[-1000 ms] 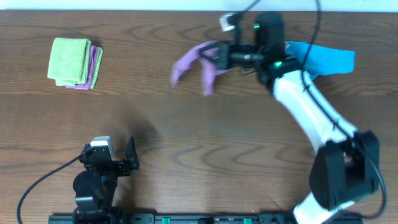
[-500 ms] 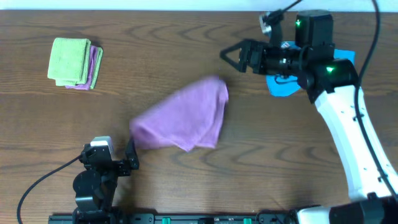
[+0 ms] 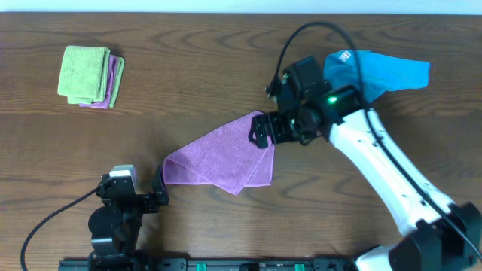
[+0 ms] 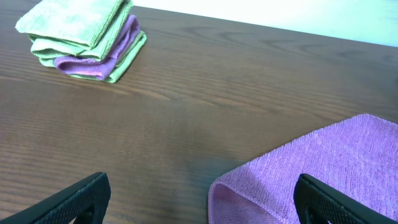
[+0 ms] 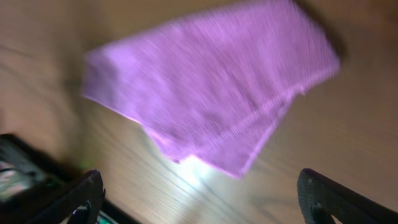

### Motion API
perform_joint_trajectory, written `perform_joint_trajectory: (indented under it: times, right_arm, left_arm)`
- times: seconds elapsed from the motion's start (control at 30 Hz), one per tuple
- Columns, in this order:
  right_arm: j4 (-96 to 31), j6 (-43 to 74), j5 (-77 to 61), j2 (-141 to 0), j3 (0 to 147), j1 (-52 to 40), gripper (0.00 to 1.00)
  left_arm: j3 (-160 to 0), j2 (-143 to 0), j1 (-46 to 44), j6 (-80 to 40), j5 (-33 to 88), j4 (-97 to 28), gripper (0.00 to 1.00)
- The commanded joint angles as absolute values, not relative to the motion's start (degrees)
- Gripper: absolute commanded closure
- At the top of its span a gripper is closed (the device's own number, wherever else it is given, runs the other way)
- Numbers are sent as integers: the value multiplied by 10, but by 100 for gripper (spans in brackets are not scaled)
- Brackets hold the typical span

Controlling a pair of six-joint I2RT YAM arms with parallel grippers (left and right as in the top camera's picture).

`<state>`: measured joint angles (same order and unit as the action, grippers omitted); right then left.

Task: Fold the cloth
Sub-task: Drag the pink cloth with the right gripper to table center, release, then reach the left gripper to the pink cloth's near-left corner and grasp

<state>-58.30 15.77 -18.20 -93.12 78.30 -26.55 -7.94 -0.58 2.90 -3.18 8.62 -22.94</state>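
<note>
Overhead, purple cloth (image 3: 222,158) lies rumpled mid-bench toward the front edge. Right gripper (image 3: 262,132) hovers over its far-right corner, jaws wide, empty. Left gripper (image 3: 160,188), front-left, also wide, empty.

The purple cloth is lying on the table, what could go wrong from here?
The purple cloth lies doubled over, so the right fingers may pinch two layers. Its left corner lies by the left fingers and could snag. The right arm passes over the blue cloth and might drag it.

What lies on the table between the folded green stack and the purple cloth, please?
Only bare tabletop between the folded stack and the purple cloth, as overhead and left wrist views show.
</note>
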Motion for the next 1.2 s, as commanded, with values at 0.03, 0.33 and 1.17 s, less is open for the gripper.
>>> perform_joint_trajectory:
  times: [0.03, 0.33, 1.17]
  right_arm:
    - [-612, 190, -164, -924, 773, -234, 5]
    - [-667, 183, -174, -733, 689, -249, 10]
    - [-675, 250, -214, -430, 460, -262, 1]
  left_arm:
    - [-68, -3, 31, -38, 86, -233, 5]
    - [-68, -3, 31, -38, 86, -233, 5]
    - [-68, -3, 30, -408, 406, -220, 5]
